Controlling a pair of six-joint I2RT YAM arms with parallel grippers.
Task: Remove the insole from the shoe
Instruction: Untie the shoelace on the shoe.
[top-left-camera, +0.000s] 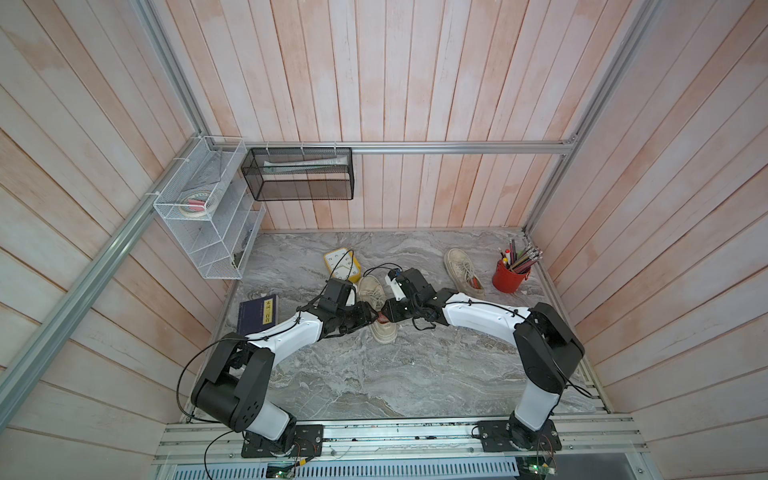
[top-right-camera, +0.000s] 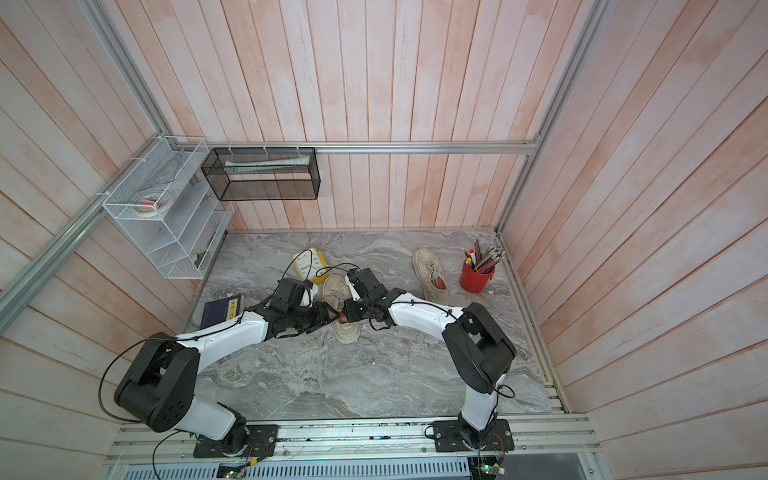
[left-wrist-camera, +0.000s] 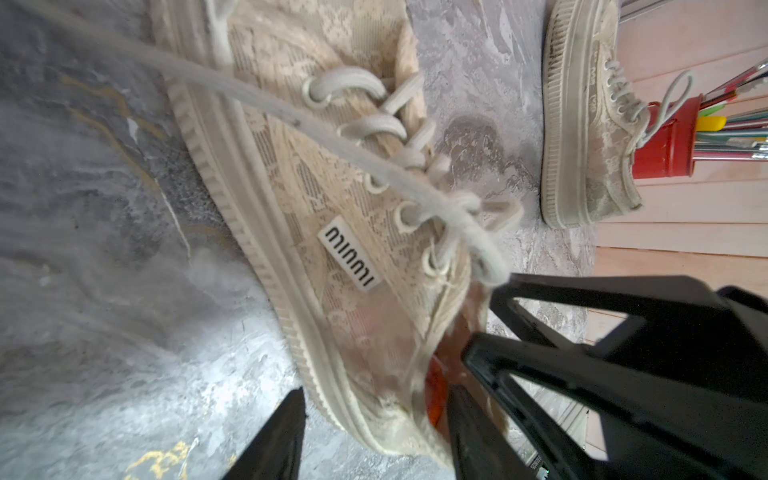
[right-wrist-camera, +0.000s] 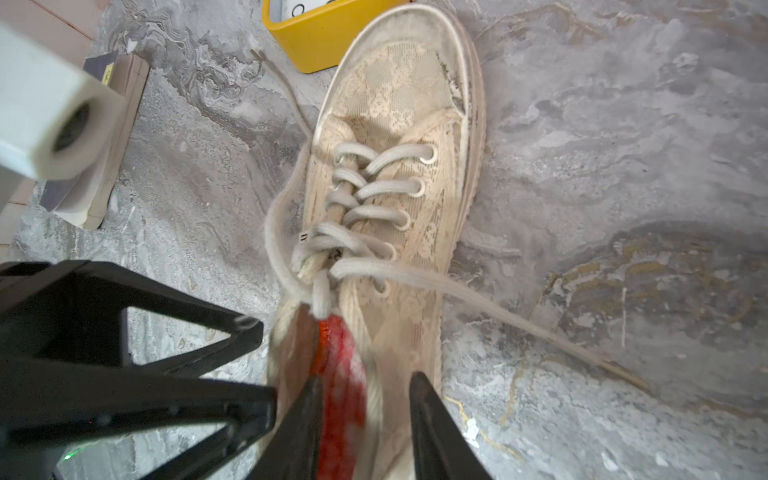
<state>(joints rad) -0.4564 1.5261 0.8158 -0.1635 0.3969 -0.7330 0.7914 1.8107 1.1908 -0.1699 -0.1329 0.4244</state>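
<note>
At mid-desk (top-left-camera: 415, 374), straddling the heel of the beige shoe (right-wrist-camera: 395, 187) from opposite sides: with the left end effector (left-wrist-camera: 376, 390) parted over one sidewall, seemingly to pin the shoe flat; with the right end effector (right-wrist-camera: 365, 376) parted across the other wall and the red insole (right-wrist-camera: 338, 374), to peel it out. Cannot tell whether either truly bites. Leaves the insole lodged in the heel opening, red edge showing.
</note>
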